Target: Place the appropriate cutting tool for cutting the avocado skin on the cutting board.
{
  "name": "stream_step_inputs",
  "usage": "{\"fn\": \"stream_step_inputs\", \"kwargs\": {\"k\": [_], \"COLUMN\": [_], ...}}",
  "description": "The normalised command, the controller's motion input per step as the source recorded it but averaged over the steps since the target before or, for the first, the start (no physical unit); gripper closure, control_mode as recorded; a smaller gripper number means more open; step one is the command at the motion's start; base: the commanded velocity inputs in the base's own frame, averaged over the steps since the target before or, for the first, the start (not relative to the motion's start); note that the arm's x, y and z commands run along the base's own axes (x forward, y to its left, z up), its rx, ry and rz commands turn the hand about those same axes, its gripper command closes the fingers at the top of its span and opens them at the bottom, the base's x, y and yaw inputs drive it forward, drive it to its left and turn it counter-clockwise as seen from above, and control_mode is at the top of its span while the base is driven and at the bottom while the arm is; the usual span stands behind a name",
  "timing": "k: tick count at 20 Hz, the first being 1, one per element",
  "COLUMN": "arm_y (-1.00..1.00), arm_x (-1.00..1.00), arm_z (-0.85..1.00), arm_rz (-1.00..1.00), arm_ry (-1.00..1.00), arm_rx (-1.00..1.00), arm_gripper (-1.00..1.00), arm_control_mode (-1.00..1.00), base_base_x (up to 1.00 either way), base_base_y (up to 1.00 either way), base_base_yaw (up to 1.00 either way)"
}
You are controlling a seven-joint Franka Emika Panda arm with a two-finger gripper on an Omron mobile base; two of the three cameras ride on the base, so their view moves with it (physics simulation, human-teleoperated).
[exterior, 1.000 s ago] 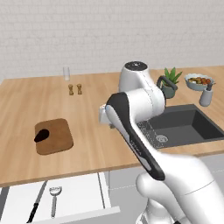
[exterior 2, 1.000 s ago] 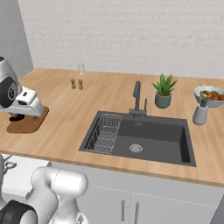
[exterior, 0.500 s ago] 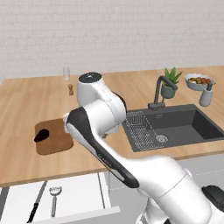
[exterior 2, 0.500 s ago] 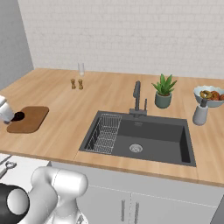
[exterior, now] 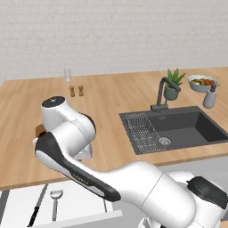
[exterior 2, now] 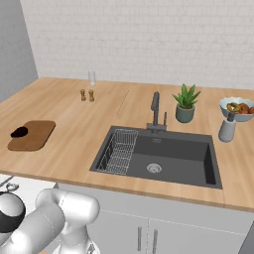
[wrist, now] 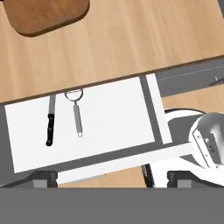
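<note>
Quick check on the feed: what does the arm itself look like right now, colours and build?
The arm is glossy white with rounded, bulbous links and dark grey to black bands at the joints; one joint cap has a dark disc on top. No cables or markings visible. The gripper shows two small dark grey finger tips.

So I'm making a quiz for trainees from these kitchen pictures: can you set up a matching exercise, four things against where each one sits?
Things:
1. knife
2. avocado
3. plant
4. dish rack

Places:
A. in the sink
B. on the board
C. in the open drawer, beside the peeler
D. on the counter behind the sink

Pairs: 1-C, 2-B, 3-D, 4-A
</note>
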Motion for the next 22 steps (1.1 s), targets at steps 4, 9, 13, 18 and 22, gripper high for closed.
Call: {"fn": "stream_step_inputs", "kwargs": {"k": [4, 9, 13, 18, 22], "arm_y": [0.77, 0.66, 0.49, 0.37, 0.41], "arm_x": [-0.23, -0.12, 0.0, 0.0, 0.0], "arm_z": [-0.56, -0.56, -0.44, -0.31, -0.23], "arm_rz": [0.0, 0.0, 0.0, 0.0, 0.0], "arm_ry": [0.12, 0.08, 0.03, 0.0, 0.0], "arm_rx": [0.0, 0.0, 0.0, 0.0, 0.0], "arm_gripper": [-1.0, -1.0, -1.0, -1.0, -1.0], "arm_control_mode": [-1.0, -1.0, -1.0, -1.0, -1.0], "base_base_x": [0.0, 0.0, 0.0, 0.0, 0.0], "base_base_y": [0.0, 0.0, 0.0, 0.0, 0.0], "base_base_yaw": [0.0, 0.0, 0.0, 0.0, 0.0]}}
